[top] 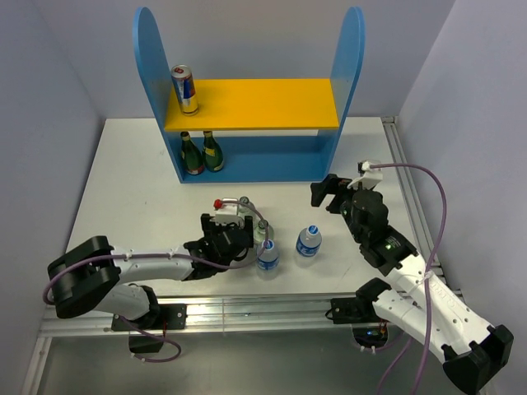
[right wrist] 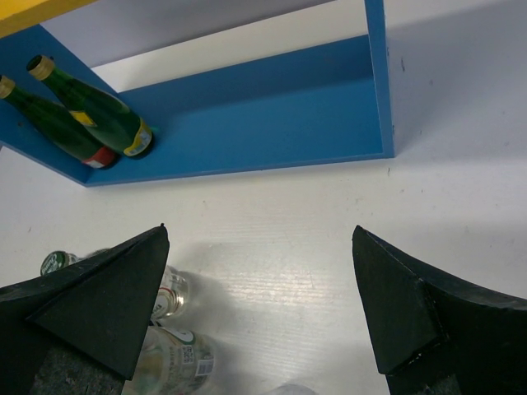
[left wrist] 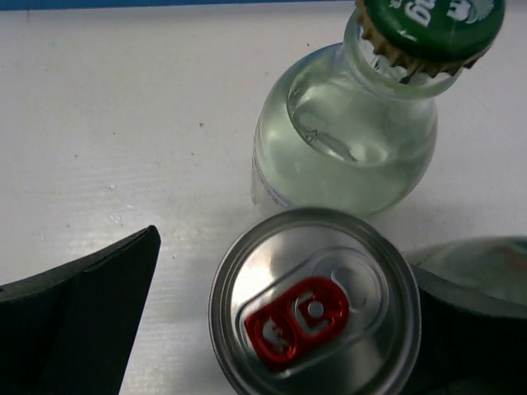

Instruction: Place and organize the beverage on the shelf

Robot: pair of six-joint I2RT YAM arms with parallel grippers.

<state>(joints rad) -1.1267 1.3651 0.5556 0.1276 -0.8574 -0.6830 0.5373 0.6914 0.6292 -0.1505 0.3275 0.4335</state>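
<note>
My left gripper is low over the table, open around a silver can with a red tab. Its left finger stands apart from the can; its right finger is close against it. A pale-green bottle with a green cap stands just beyond, and another is behind the right finger. Two water bottles stand right of the gripper. A second can stands at the left on the shelf's yellow board. My right gripper is open and empty.
Two dark green gold-necked bottles stand at the left of the shelf's blue bottom board. The pale-green bottles also show at the lower left of the right wrist view. Walls close in the table on both sides.
</note>
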